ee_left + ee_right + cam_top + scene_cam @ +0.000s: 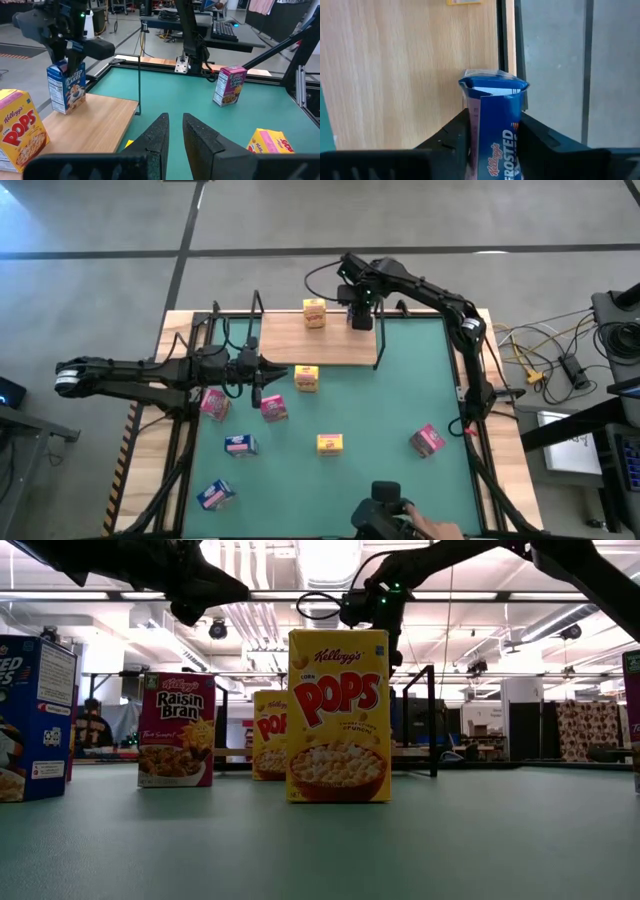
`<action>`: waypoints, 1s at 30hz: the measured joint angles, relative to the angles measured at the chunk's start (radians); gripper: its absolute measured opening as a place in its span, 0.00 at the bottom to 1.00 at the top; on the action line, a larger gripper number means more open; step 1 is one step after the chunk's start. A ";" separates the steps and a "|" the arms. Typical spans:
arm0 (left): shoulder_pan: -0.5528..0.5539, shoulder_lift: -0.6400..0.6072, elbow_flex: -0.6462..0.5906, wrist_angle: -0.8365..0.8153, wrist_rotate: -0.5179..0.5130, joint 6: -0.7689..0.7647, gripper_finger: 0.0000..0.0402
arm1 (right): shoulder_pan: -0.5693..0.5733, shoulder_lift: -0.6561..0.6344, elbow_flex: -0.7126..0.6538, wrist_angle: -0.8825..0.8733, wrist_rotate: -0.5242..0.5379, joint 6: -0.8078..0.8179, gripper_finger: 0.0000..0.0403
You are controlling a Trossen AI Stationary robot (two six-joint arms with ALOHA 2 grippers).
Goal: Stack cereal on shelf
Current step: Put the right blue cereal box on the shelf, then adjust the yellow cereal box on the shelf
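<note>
shelf (300, 340) holds a yellow box (314, 312) and a blue box (492, 130) pinched by the right claw (360, 315); left claw (172, 137) pressed together.

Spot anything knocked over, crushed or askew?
One oddity: the blue box between the right hand's fingers on the shelf has a crumpled top flap. The other boxes on the mat look upright; some sit at loose angles.

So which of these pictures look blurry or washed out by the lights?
Low view: ceiling lights glare white, the nearest yellow box is sharp, the arms dark silhouettes. Right wrist view: the blue box between the fingers looks soft. High view: even light, some glare on the floor at top left.
</note>
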 joint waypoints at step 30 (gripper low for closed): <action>0.000 0.000 0.000 0.017 -0.001 -0.007 0.09 | 0.042 -0.205 -0.009 -0.036 -0.112 0.158 0.46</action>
